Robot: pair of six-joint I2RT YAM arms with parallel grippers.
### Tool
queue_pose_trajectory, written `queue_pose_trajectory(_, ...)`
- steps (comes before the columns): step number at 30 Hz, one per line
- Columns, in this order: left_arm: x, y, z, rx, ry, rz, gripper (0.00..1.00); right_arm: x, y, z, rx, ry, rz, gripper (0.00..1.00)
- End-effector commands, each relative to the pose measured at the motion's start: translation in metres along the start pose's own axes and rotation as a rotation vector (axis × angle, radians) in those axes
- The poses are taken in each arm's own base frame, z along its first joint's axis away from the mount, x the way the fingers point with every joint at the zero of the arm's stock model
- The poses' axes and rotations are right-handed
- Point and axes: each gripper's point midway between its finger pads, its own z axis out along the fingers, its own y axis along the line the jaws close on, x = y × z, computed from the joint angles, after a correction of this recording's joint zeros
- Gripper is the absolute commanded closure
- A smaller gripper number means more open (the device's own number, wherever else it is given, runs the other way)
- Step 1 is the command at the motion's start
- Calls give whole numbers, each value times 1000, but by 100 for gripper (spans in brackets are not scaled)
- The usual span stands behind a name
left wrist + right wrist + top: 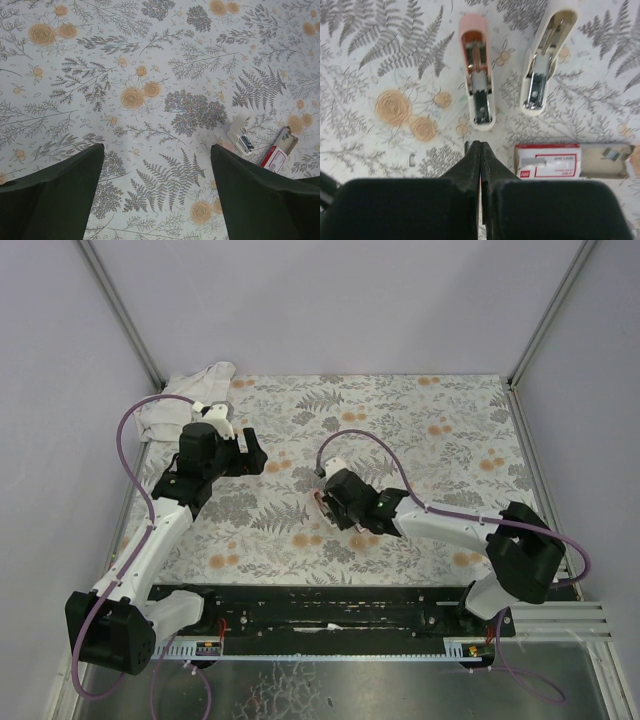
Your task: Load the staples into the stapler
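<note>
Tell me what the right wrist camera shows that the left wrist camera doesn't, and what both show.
Only the right wrist view: the right hand, fingers pressed shut, and the pink stapler piece lying open-side up just beyond it; the left view catches at most a sliver of pink. Only the left wrist view: the left hand, open wide over a broad stretch of floral tablecloth. Both: the cream stapler piece and the red-and-white staple box with its tray slid out.
</note>
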Motion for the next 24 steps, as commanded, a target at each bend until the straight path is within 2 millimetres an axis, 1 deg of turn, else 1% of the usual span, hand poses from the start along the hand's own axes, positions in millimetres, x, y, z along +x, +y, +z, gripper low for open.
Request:
queue_pose_trajectory(1, -10, -3, -3, 22, -35, 2, 14, 22, 15, -11, -113, 27, 81, 100)
queue_pose_trajectory(4, -10, -4, -3, 27, -36, 2, 14, 44, 17, -10, -138, 58, 77, 100)
queue_pose_trajectory(6, -9, -4, -2, 30, -33, 2, 14, 55, 15, -8, -139, 79, 66, 100)
queue_pose_trajectory(13, -9, -4, -2, 30, -31, 2, 14, 78, 12, -5, -120, 143, 23, 100)
queue_pose_trajectory(16, -8, -4, -2, 31, -30, 1, 14, 80, 9, -7, -104, 156, 16, 90)
queue_pose_trajectory(18, -9, -4, -2, 32, -31, 2, 14, 77, 8, -8, -98, 157, 11, 83)
queue_pose_trajectory(24, -10, -3, -3, 26, -37, 2, 14, 66, 13, -11, -89, 159, 2, 70)
